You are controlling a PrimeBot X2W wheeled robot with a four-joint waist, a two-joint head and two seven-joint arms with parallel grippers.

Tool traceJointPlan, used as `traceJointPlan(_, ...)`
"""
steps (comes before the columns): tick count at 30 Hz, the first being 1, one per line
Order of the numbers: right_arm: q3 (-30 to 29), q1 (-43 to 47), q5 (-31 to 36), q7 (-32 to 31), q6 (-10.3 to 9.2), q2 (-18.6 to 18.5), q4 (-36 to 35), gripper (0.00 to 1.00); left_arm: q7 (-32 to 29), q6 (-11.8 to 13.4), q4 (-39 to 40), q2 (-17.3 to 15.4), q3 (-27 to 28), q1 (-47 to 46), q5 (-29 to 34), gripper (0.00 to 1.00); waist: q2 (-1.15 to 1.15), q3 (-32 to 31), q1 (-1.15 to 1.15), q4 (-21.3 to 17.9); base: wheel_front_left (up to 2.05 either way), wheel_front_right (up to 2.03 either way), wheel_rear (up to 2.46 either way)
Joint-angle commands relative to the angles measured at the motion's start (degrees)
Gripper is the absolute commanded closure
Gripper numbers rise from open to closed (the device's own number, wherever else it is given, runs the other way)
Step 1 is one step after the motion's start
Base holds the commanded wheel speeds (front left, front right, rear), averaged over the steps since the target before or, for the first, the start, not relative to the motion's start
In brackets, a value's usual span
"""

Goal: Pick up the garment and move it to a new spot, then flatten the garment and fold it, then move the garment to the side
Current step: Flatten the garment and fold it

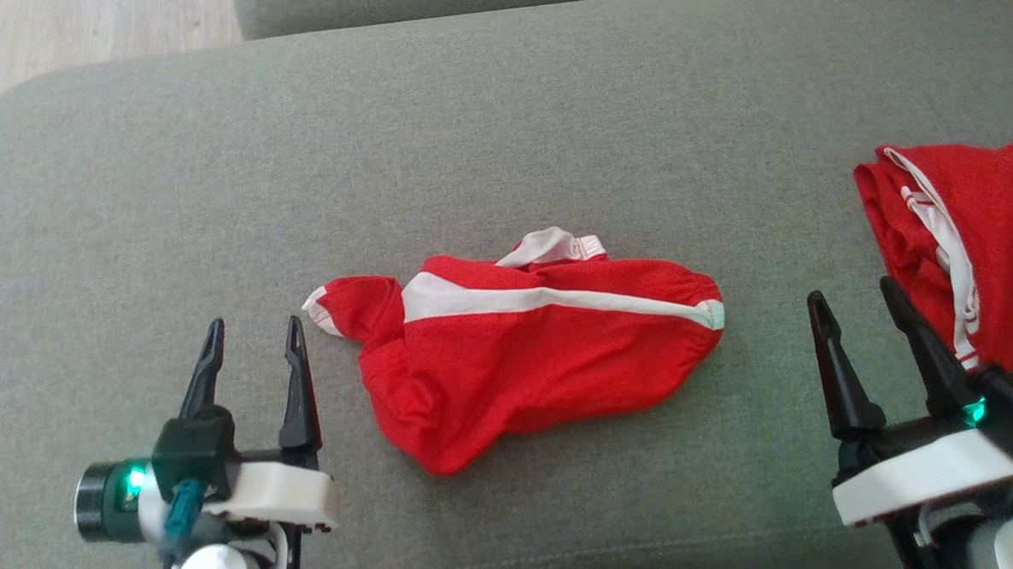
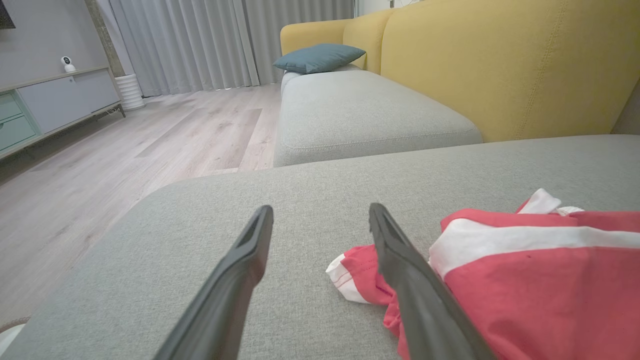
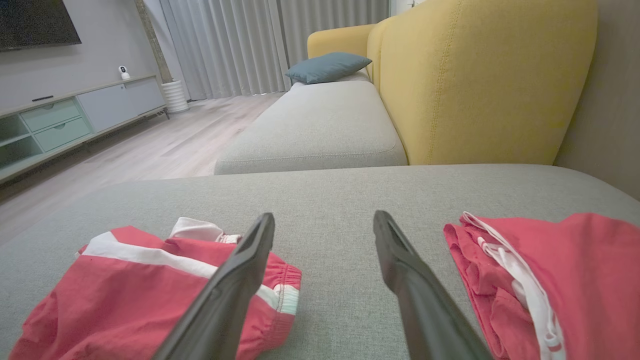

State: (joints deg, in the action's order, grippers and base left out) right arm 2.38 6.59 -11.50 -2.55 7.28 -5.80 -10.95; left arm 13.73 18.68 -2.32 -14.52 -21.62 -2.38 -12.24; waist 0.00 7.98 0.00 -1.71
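Lying crumpled on the sofa cushion (image 1: 500,131), the garment (image 1: 526,343) is untouched, every step remaining; left hand (image 1: 254,323) and right hand (image 1: 849,288) hover spread, empty

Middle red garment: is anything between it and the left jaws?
Nothing visible. The left gripper stands open beside the left end of the red garment, with bare grey cushion between them.

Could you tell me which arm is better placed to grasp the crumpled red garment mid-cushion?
Left, probably: the open left gripper sits beside a corner of the garment, while the right gripper stands farther off, nearer the second red garment.
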Motion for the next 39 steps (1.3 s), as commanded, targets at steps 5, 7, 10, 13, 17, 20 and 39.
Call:
traceJointPlan(5,1.0,-1.6,0.0,0.1,0.21,-0.6,-2.2,0.0,-0.7,-0.8,1.8,-1.8,1.0,-3.3,0.1,0.0,0.0,0.8,0.0,0.0,0.0,0.0,0.0)
traceJointPlan(7,0.9,-1.8,-0.1,0.1,0.21,-0.6,-2.3,0.0,-2.3,-2.4,2.1,-1.7,-0.1,-5.5,-0.3,0.0,0.0,1.4,0.0,0.1,0.0,0.0,0.0)
traceJointPlan(10,1.1,-2.2,0.0,0.1,0.21,-0.6,-2.4,0.0,-7.4,-5.0,1.3,-0.8,-1.9,-9.6,-1.6,0.0,0.0,2.4,0.0,0.0,0.0,0.0,0.0)
traceJointPlan(13,1.5,-2.8,-0.1,0.3,0.21,-0.6,-2.2,0.0,-13.2,-7.3,-0.4,0.6,-3.2,-13.7,-3.7,0.0,0.0,3.4,0.0,-0.4,0.0,0.0,0.0)
traceJointPlan(17,1.7,-3.4,-0.5,0.6,0.21,-0.4,-1.7,0.0,-20.7,-9.7,-3.3,2.1,-3.9,-17.8,-7.6,0.0,0.0,4.5,0.0,-1.4,0.0,0.0,0.0)
traceJointPlan(20,1.5,-3.5,-0.6,0.9,0.21,-0.2,-1.2,0.0,-23.9,-10.2,-4.2,2.1,-4.0,-18.4,-9.0,0.0,0.0,4.7,0.0,-1.9,0.0,0.0,0.0)
traceJointPlan(39,2.0,-4.6,-1.1,1.0,0.21,-0.4,1.4,0.0,-30.3,-11.3,-2.8,1.0,-4.8,-17.2,-12.6,1.0,0.0,5.4,0.0,-2.6,0.0,0.0,0.0)
